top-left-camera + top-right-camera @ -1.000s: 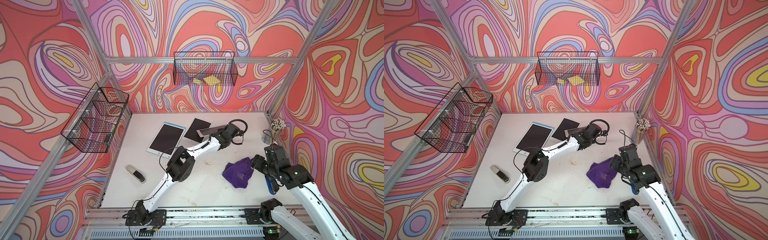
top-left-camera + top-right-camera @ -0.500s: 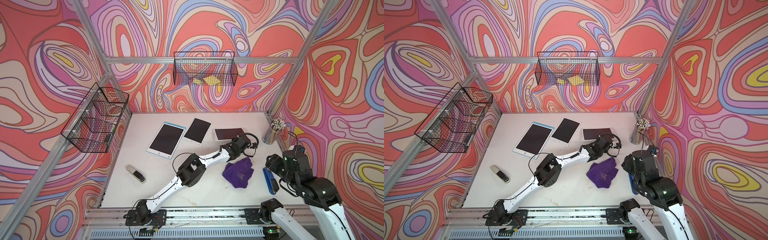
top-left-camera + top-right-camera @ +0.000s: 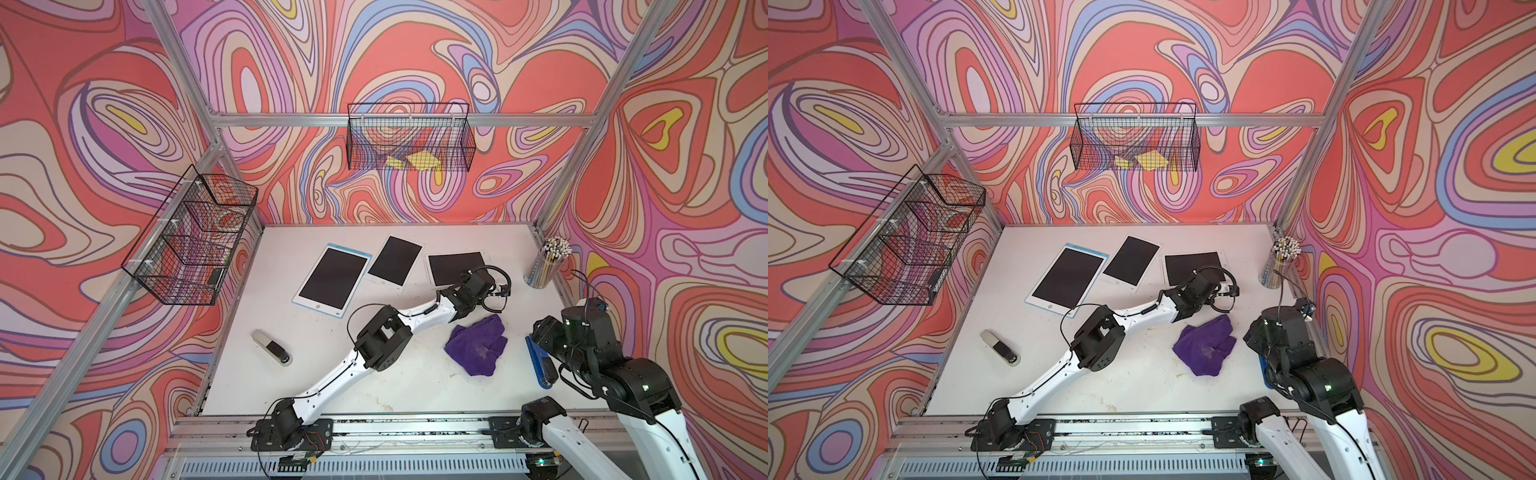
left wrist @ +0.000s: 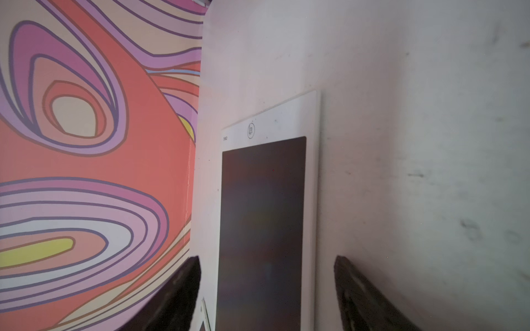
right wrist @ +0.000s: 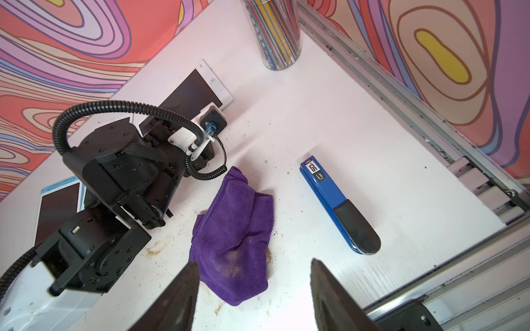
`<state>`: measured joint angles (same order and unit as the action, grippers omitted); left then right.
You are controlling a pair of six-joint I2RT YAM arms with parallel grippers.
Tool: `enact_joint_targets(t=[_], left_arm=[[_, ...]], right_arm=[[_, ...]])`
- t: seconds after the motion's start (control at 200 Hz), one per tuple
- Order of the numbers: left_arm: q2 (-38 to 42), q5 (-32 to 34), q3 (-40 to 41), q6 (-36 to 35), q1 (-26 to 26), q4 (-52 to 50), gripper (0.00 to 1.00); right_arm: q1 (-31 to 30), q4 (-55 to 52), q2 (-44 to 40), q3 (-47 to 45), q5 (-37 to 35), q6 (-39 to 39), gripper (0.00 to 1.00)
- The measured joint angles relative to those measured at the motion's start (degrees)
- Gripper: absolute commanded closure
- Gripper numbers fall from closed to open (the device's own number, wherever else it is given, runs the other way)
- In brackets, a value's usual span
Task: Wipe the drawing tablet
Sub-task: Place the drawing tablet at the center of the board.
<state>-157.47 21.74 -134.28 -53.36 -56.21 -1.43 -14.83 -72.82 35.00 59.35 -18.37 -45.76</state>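
here, drawing tablet (image 4: 263,229), white frame, dark screen

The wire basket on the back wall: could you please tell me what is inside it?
Two yellow paper-like pieces lie at the bottom of the wire basket. Nothing else shows, though the mesh and patterned wall behind could hide something small.

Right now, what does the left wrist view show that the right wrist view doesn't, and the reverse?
Only the left wrist view: the left gripper seen from inside, jaws wide open and holding nothing. Only the right wrist view: the purple cloth, blue stapler, pencil cup and blue-framed tablet. Both: the white-framed drawing tablet lying on the white table.
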Motion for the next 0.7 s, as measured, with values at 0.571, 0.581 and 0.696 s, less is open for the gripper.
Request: enact_joint_targets(t=[0.571, 0.581, 0.696], left_arm=[[31.1, -20.2, 25.5, 30.0, 6.5, -11.5, 0.01], [31.9, -20.5, 26.1, 30.5, 6.8, -11.4, 0.01], [46.8, -24.2, 36.6, 39.6, 11.0, -8.3, 0.01]], right_arm=[[0.0, 9.3, 5.7, -5.8, 3.5, 1.9, 0.35], [0.0, 9.6, 5.8, -5.9, 3.6, 2.0, 0.35], [0.0, 15.8, 9.4, -7.3, 6.6, 4.5, 0.33]])
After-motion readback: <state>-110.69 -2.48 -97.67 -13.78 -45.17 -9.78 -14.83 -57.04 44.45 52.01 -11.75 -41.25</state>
